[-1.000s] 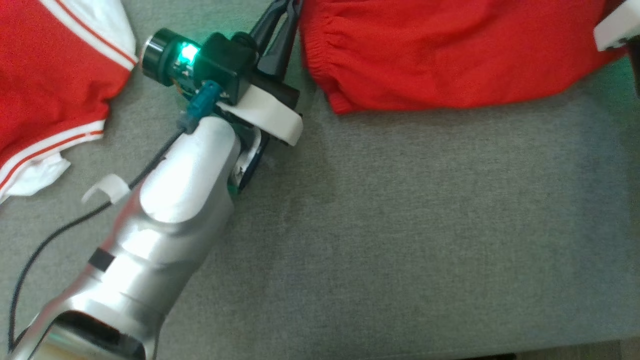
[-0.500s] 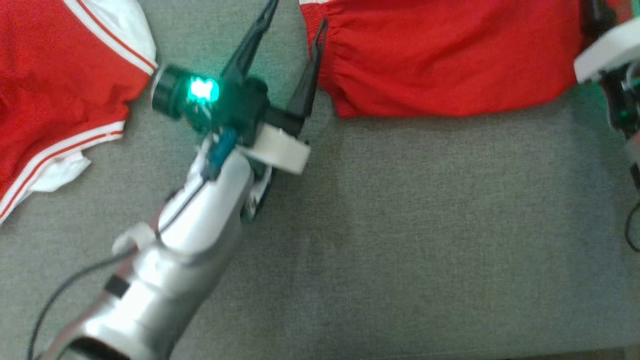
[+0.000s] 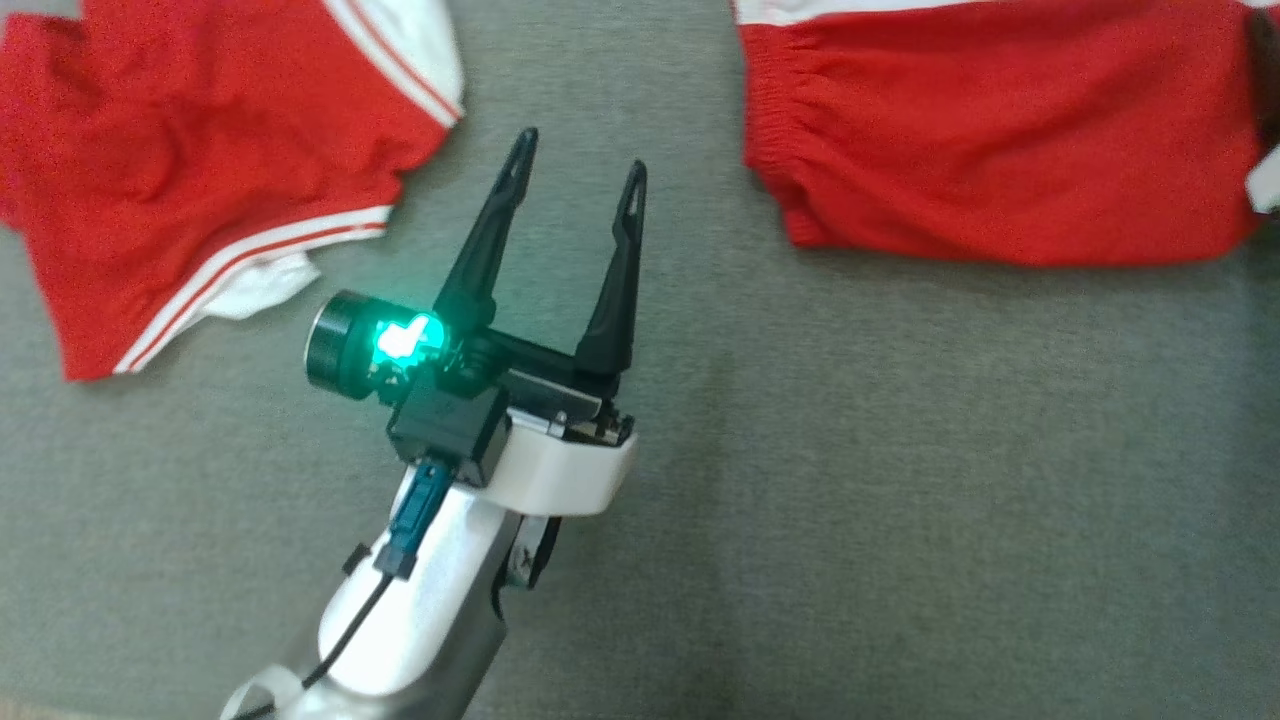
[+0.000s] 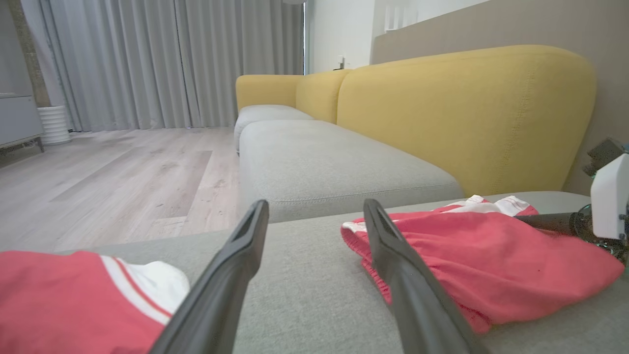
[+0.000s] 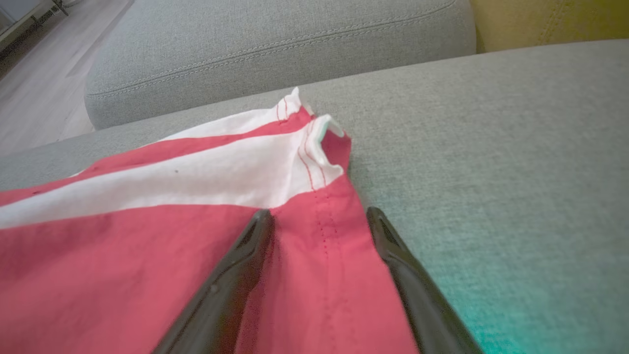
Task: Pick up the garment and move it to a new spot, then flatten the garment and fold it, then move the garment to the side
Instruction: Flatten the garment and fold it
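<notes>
The red fabric garment with a gathered elastic edge and a white band point(image 3: 1000, 150) is lying flat at the far right of the grey woven sofa cushion point(image 3: 900, 500); a second red garment with white stripes point(image 3: 200, 180) is lying crumpled at the far left, well apart from it; the left gripper point(image 3: 581, 152) is hovering over bare cushion between the two, its dark fingers standing wide apart and holding nothing; in the right wrist view the right gripper point(image 5: 319, 212) is likewise standing open, its fingers point(image 5: 231, 280) spreading either side of a stitched seam at the first garment's corner, gripping nothing; a yellow upholstered backrest point(image 4: 467, 113) is rising behind the cushion.
</notes>
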